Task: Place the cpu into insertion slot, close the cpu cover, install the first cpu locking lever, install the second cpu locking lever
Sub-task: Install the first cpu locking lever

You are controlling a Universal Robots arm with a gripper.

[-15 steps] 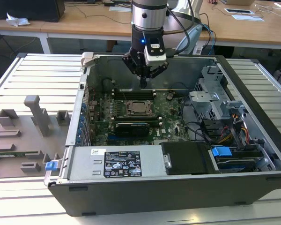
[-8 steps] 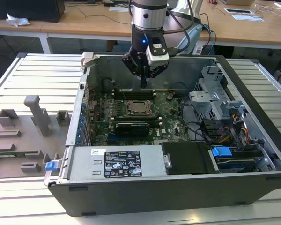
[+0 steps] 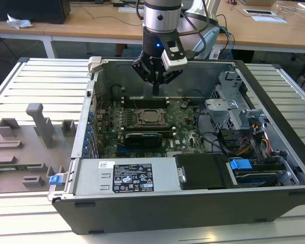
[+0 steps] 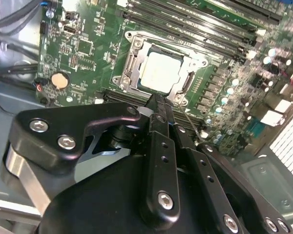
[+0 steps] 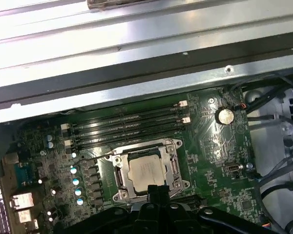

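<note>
Cpu (image 3: 149, 116) sits in the insertion slot (image 3: 137, 118) at the exterior view's centre with the cpu cover (image 4: 142, 48) down over it. I judge the lever step is in hand, and hooking one calls for fine tip placement. Just above in frame, my gripper (image 3: 156, 90) hovers pinched together and empty, arm plumb.

An open computer case (image 3: 193, 213) lies on a slatted metal desk (image 3: 30, 76). Inside, a green motherboard (image 3: 185, 127) carries long black memory slots (image 5: 127, 127), a coin battery (image 5: 225, 115) and a black expansion card (image 3: 142, 138). A labelled power supply (image 3: 127, 178) sits along the near wall; grey plastic fixtures (image 3: 43, 129) stand beside the case.
</note>
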